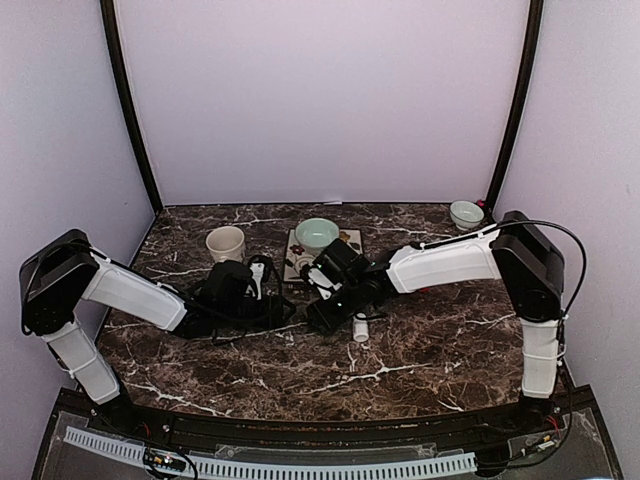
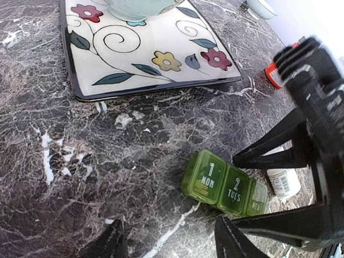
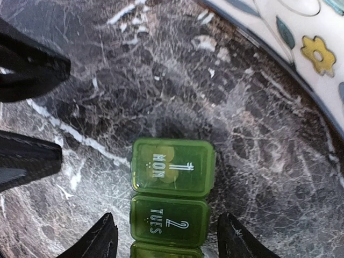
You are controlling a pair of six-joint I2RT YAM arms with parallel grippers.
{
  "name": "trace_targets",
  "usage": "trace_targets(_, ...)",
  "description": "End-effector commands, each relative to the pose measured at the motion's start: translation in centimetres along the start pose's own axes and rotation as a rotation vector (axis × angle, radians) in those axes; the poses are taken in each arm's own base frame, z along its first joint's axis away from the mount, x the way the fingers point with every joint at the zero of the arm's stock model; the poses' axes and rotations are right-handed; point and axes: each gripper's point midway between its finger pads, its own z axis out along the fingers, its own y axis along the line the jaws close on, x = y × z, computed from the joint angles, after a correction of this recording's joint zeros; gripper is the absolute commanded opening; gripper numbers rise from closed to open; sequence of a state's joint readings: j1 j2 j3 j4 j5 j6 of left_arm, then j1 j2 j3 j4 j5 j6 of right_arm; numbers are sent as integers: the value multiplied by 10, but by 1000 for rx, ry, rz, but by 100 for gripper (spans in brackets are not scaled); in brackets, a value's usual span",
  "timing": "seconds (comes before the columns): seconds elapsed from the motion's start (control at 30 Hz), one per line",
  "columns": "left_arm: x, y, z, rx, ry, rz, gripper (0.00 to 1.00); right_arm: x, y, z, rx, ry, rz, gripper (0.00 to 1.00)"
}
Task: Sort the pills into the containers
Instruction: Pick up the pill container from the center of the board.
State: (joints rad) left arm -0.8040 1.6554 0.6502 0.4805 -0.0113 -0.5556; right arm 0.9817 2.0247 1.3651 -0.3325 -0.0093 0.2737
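**Right hand (image 3: 167,230) straddles the pill box (image 3: 172,167); the strip runs lengthwise between its fingers.**

The dark green pill box lies on the counter (image 3: 258,134), a little off the corner of the flowered plate (image 2: 161,70), with all three lids shut. In the right wrist view its long axis points straight away from the camera, MON end farthest. The right hand's fingers stand apart on either side of the TUES cell, close to its walls but apparently clear, gripping nothing. The left hand (image 2: 169,239) is likewise spread and empty, with the box ahead and off to its right. The right hand is the nearer, and any closing would pinch the strip across its short width.
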Motion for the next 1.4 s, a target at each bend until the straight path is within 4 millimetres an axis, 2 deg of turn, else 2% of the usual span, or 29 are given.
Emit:
trace_targets(0.0, -4, -1, -5, 19, -18, -15, 58, 3, 1, 9, 28, 15, -27, 64)
trace_targets(0.17, -2, 1, -5, 22, -13, -23, 58, 5, -3, 12, 50, 22, -34, 59)
trace_targets(0.3, -1, 1, -3, 32, -9, -32, 60, 8, -6, 15, 63, 32, -46, 38)
trace_targets(0.37, -1, 2, -2, 36, -6, -39, 61, 8, -6, 15, 68, 33, -55, 32)
trace_targets(0.53, -2, 0, -3, 72, 0, -67, 63, 5, -1, 8, 51, 18, -84, 30)
trace_targets(0.73, -11, -5, -7, 173, 6, -149, 68, -7, 14, -14, -19, -40, -110, 30)
trace_targets(1.1, -18, -41, -10, 413, 63, -203, 68, -17, 40, -37, -124, -90, -148, 30)
trace_targets(1.37, -18, -48, -10, 457, 83, -218, 67, -23, 52, -44, -151, -113, -169, 31)
